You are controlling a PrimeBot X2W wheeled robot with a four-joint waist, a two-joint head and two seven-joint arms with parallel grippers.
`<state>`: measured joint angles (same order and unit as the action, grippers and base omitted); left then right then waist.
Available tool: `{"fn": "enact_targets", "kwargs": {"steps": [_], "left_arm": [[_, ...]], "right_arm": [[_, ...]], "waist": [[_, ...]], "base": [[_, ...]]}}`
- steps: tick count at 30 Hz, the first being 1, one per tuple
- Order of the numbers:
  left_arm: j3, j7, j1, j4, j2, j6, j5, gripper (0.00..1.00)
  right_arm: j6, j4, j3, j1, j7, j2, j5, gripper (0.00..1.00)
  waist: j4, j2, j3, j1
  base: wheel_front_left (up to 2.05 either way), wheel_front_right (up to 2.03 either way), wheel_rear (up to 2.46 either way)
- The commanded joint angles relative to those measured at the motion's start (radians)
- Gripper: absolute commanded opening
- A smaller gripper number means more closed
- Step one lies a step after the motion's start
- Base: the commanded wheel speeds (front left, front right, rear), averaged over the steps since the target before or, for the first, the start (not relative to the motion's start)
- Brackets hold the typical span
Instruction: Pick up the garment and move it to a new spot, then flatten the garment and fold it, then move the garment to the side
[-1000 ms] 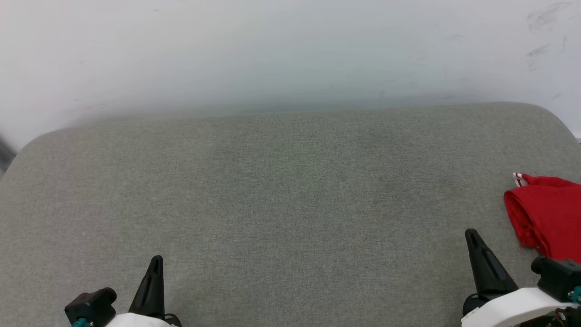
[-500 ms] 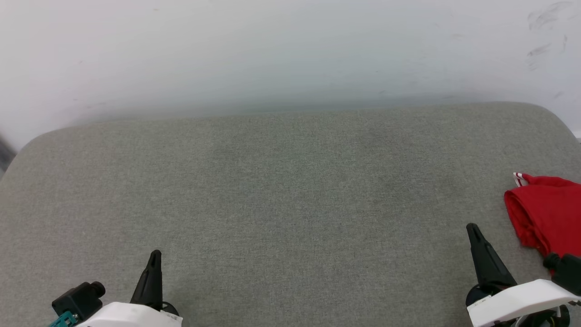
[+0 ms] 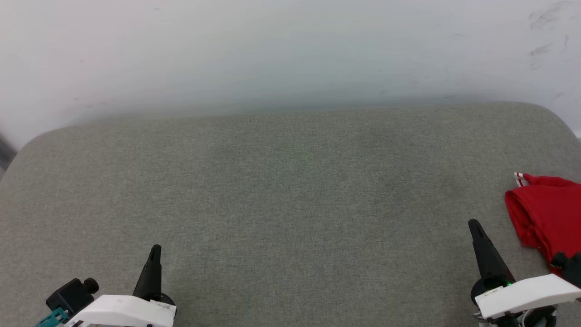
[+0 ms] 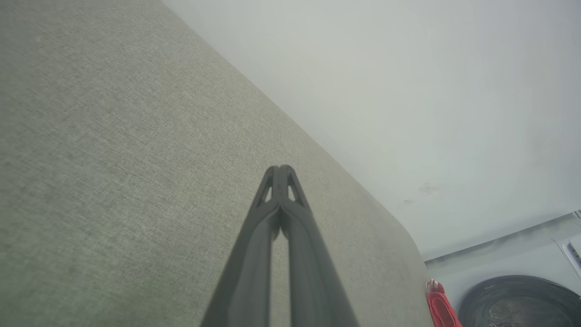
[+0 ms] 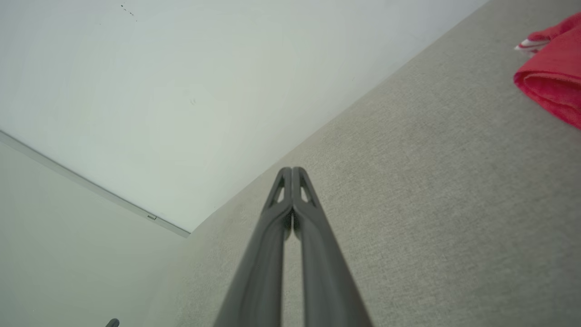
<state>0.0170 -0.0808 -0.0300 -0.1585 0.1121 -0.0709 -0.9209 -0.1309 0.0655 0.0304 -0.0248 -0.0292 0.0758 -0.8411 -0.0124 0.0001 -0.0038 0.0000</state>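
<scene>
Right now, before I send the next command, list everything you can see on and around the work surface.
garment: one, red with striped trim, folded up at the surface's right edge
padded surface: one, grey-green, across the foreground
wall: one, white, behind the surface
round dark object: one, black, past the surface's end, left wrist view
left gripper: one, dark fingers shut, lower left, empty
right gripper: one, dark fingers shut, lower right, empty, apart from the garment

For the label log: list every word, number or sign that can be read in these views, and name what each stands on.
No text can be read in any view.
garment: only plain red fabric and a bit of red-and-white striped trim show; no print is visible.
wall: a few dark scuff marks, no writing.
</scene>
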Motion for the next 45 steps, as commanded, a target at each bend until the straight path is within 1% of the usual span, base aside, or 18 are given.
{"fn": "enact_targets", "kwargs": {"steps": [1,23,45], "left_arm": [[0.011,0.01,0.029,0.005,-0.002,-0.009,-0.036,0.0],[0.041,0.072,0.068,-0.026,-0.022,-0.027,-0.254,0.0],[0.066,0.126,0.102,-0.052,-0.04,-0.043,-0.442,0.0]], "right_arm": [[0.0,-0.001,0.004,0.029,-0.003,0.008,-0.044,0.0],[0.0,0.058,0.017,0.067,-0.02,0.007,-0.297,0.0],[0.0,0.11,0.033,0.097,-0.038,0.002,-0.512,0.0]], "waist": [[0.0,-0.0001,0.0,0.0],[0.003,-0.0001,0.002,0.0],[0.007,-0.0001,0.004,0.0]], "base": [[0.0,0.0,0.0],[0.0,0.0,0.0],[0.0,0.0,0.0]]}}
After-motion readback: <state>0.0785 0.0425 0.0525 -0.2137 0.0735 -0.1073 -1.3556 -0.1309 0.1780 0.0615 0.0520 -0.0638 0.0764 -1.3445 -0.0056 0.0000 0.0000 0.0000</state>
